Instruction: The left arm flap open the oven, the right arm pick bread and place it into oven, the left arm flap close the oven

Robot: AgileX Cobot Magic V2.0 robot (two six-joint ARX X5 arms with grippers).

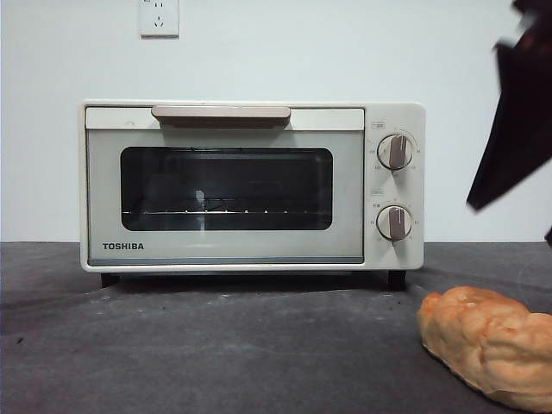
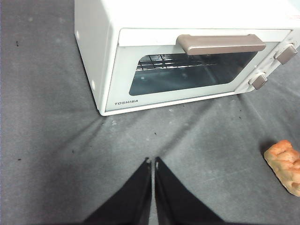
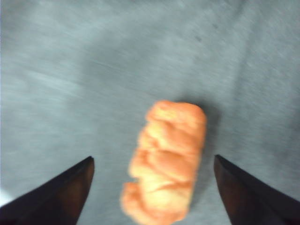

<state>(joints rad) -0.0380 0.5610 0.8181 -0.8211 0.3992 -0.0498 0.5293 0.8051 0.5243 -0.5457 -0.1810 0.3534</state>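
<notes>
The cream-white TOSHIBA oven (image 1: 250, 185) stands on the dark table with its glass door shut and its beige bar handle (image 1: 222, 113) at the top. It also shows in the left wrist view (image 2: 187, 61). The bread (image 1: 490, 341), a lumpy golden-orange loaf, lies on the table at the front right, clear of the oven. My right gripper (image 3: 153, 158) is open above the bread (image 3: 166, 161), one jaw on each side and not touching it. It shows as a dark wedge (image 1: 509, 216) at the right in the front view. My left gripper (image 2: 153, 161) is shut and empty above the table in front of the oven.
Two round knobs (image 1: 395, 152) sit on the oven's right panel. A wire rack (image 2: 164, 61) shows through the window. The table is covered with dark grey cloth (image 1: 216, 345). A white wall with a socket (image 1: 159, 17) stands behind.
</notes>
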